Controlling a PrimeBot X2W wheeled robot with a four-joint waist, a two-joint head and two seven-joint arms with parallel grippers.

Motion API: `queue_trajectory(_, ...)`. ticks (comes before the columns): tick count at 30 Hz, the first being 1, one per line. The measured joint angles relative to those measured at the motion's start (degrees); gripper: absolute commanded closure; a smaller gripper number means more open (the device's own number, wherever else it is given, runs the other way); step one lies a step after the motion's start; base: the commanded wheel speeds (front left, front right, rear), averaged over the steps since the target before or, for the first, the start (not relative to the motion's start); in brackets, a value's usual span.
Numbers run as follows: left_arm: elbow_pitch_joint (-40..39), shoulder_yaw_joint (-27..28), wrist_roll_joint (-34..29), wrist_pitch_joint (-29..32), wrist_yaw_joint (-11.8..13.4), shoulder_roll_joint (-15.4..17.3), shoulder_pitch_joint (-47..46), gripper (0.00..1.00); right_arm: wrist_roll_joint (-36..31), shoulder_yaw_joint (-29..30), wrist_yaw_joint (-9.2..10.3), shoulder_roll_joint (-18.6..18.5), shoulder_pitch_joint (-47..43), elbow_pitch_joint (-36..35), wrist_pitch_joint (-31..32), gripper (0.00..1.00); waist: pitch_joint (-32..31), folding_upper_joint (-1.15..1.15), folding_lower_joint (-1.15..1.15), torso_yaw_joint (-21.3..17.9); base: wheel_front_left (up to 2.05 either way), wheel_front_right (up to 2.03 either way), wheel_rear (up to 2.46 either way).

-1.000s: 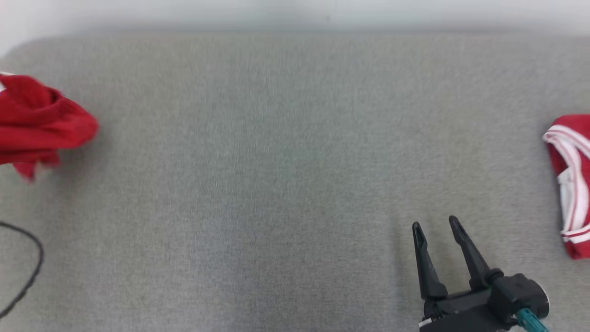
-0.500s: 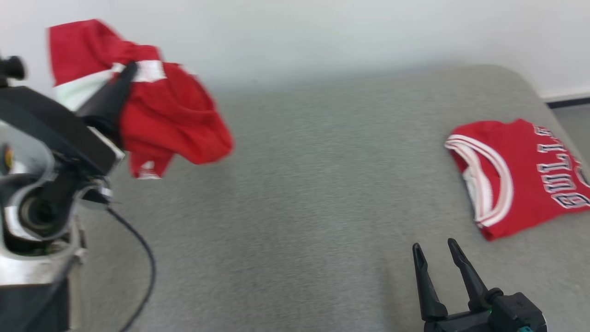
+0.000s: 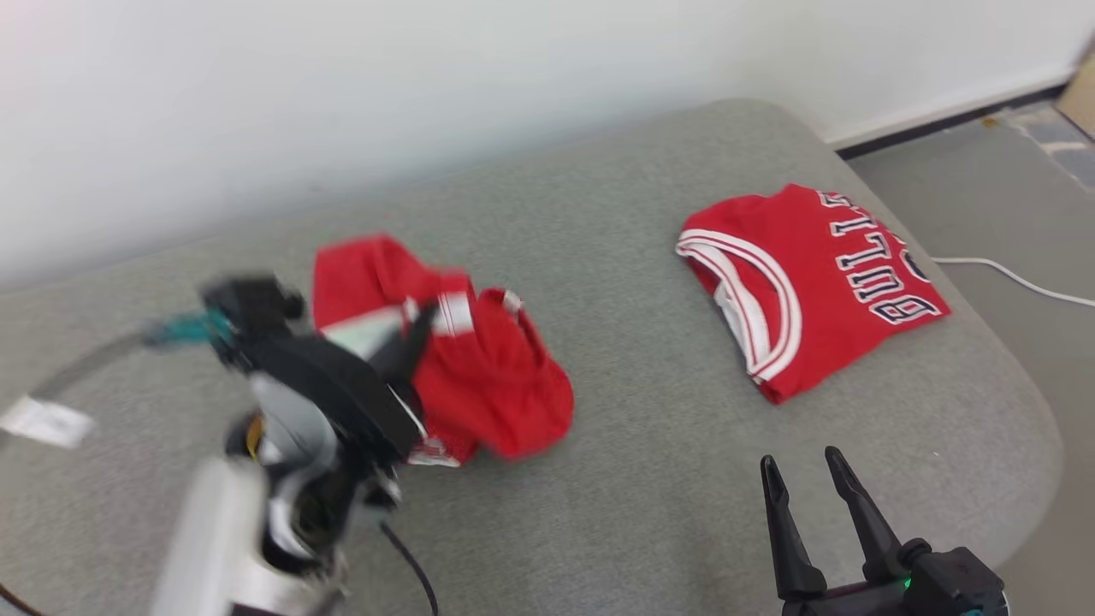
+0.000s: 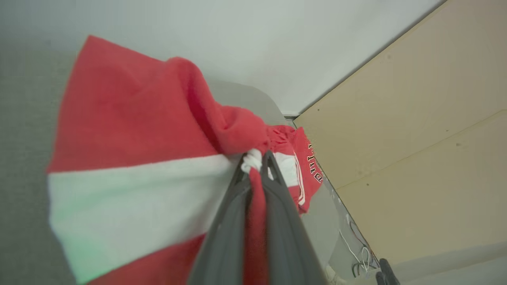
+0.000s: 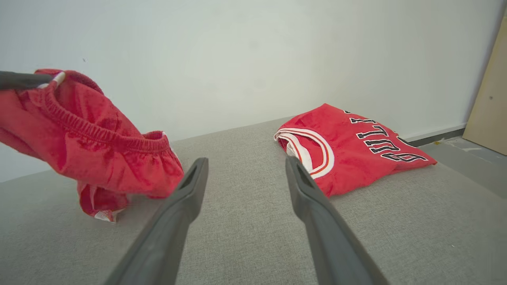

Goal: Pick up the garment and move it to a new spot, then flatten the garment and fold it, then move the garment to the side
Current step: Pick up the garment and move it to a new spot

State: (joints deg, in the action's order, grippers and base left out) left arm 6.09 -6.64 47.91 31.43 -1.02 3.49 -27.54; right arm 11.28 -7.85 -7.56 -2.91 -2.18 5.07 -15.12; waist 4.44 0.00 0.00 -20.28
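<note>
The garment is a crumpled red piece with a white band and an elastic hem. It hangs from my left gripper, which is shut on its white-banded edge, left of the middle of the grey padded surface. The left wrist view shows cloth pinched between the closed left gripper. In the right wrist view the garment sags at the left, its lowest fold at or just above the padding. My right gripper stands open and empty at the lower right, the right gripper pointing between both red pieces.
A folded red jersey with white trim and lettering lies at the right of the surface, also seen as the jersey. Beyond the rounded right edge is grey floor with a white cable. A pale wall runs behind; a wooden panel stands right.
The head camera has swung right and up, bringing the jersey fully into view. My left gripper has carried the garment in from the left edge toward the middle. The right gripper stays open.
</note>
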Motion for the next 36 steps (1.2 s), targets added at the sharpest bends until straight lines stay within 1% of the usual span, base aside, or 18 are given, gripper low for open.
queue_trajectory(4,8.66,-4.03,-3.87,-6.41,-0.15,-0.38,3.28,1.00,0.25,0.43,0.00,0.00,0.23,-0.23,0.00,0.00,0.93,0.00,0.00,-1.59,0.00,0.00,0.00)
queue_trajectory(6,12.88,-5.98,-8.02,-10.11,0.03,-0.23,3.57,1.00,0.25,0.91,0.00,-0.01,0.25,-0.37,0.00,0.00,1.55,0.00,0.01,-1.72,0.00,0.00,0.00)
queue_trajectory(9,18.51,-6.49,-9.84,-14.30,1.10,-0.26,3.55,1.00,0.24,0.93,0.00,-0.01,0.24,-0.22,0.00,0.00,2.08,0.00,0.01,-1.14,0.00,0.00,0.00)
queue_trajectory(10,19.89,-6.98,-10.82,-15.44,1.10,-0.18,3.52,0.85,0.24,0.81,0.00,0.00,0.23,-0.19,-0.01,0.00,2.13,0.00,0.01,-0.82,0.00,0.00,0.00)
queue_trajectory(11,21.02,-7.25,-11.52,-16.88,1.11,-0.20,3.47,0.04,0.24,0.77,0.00,0.01,0.23,-0.11,0.00,0.00,2.12,0.00,0.01,-0.46,0.00,0.00,0.00)
queue_trajectory(12,21.65,-7.16,-11.94,-18.33,1.40,-0.30,3.42,0.00,0.22,0.73,0.00,0.03,0.19,-0.07,0.00,0.00,2.08,0.00,0.01,-0.08,0.00,0.00,0.00)
queue_trajectory(15,22.49,-6.78,-10.98,-21.50,1.05,-0.34,3.18,0.00,-0.22,2.59,0.00,0.02,0.00,-0.19,0.00,0.00,1.75,0.00,0.01,1.26,0.00,0.00,0.00)
queue_trajectory(17,22.14,-6.70,-10.93,-24.68,1.01,-0.34,3.51,0.00,-0.99,3.97,0.00,0.02,-0.03,-0.41,0.00,0.00,1.38,0.00,0.01,2.26,0.00,0.00,0.00)
queue_trajectory(19,20.80,-7.23,-14.06,-29.44,1.27,0.77,4.69,0.00,-1.83,5.45,0.00,0.04,-0.09,-0.75,0.00,0.00,0.89,0.00,0.01,3.29,0.00,0.00,0.00)
queue_trajectory(26,15.39,-6.51,-19.24,-43.39,2.52,3.98,13.41,0.00,-5.17,11.09,0.00,0.03,-2.13,-1.88,0.00,0.00,-0.91,0.00,0.00,7.65,0.00,0.00,0.00)
queue_trajectory(28,13.16,-5.94,-20.35,-45.40,2.79,4.39,16.29,0.00,-5.75,12.65,0.00,0.02,-2.96,-2.26,-0.01,0.00,-1.43,0.00,0.00,9.06,0.00,0.00,0.00)
queue_trajectory(30,11.11,-5.06,-21.57,-46.11,2.98,4.44,19.19,0.00,-6.11,13.94,0.00,0.01,-3.66,-2.56,-0.01,0.00,-1.92,0.00,0.00,10.53,0.00,0.00,0.00)
queue_trajectory(32,8.27,-3.66,-22.47,-46.31,2.44,3.99,22.37,0.00,-7.37,14.19,0.00,0.01,-4.36,-2.60,0.00,0.00,-2.38,0.00,0.00,12.03,0.00,0.00,0.00)
queue_trajectory(36,1.70,-0.49,-27.11,-46.46,0.82,2.74,27.66,0.00,-7.77,13.14,0.00,-0.81,-5.31,-2.41,0.19,0.00,-3.22,0.00,0.00,14.85,0.00,0.00,0.00)
